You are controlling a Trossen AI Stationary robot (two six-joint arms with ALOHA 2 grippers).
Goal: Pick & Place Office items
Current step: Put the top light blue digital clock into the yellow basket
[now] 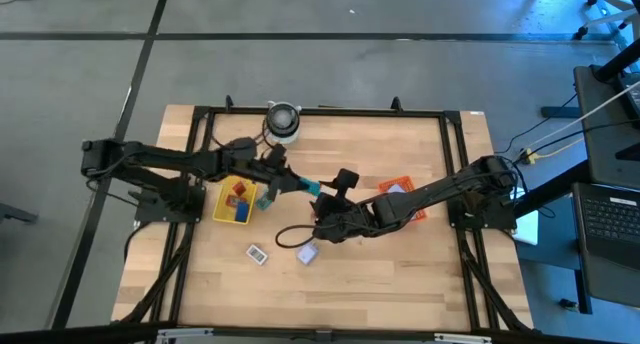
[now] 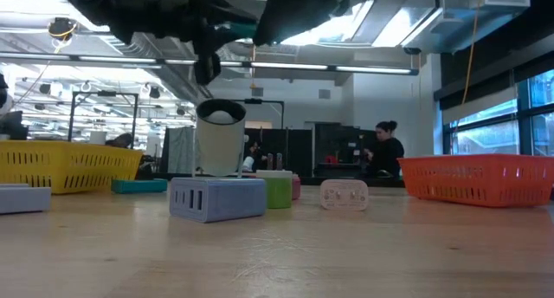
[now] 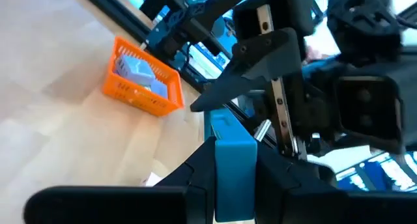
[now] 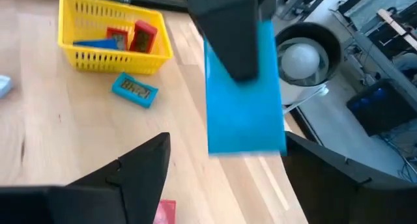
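Two dark robot arms meet above the middle of a pale wooden table with visible plank grain. The left gripper point(image 1: 305, 186) is clamped shut on a flat, smooth teal-blue block point(image 4: 244, 94), holding it in the air between the two trays. In the left wrist view its two dark fingers point(image 3: 195, 175) press against both faces of the same block. The right gripper point(image 1: 340, 189) sits just beside it with its jaws spread wide and the block between them; in the right wrist view its dark fingers flank the hanging block without touching it.

A yellow tray point(image 1: 233, 201) of slotted plastic mesh, square with upright walls, lies near the left arm and holds a red block point(image 4: 143, 36), a second reddish piece and a flat blue piece point(image 4: 94, 43). A small teal rectangular piece point(image 4: 135, 89) with raised markings lies on the wood just beside that tray. An orange-red mesh tray point(image 3: 142, 77) sits under the right arm and contains pale lavender blocks.

Nearer the table's front edge lie a white piece point(image 1: 258, 253) and a boxy lavender piece point(image 2: 216, 197) with slots in its face. A green block point(image 2: 279, 191) stands close behind it in the low view. A round grey-white cylinder point(image 1: 283, 120) stands at the far edge
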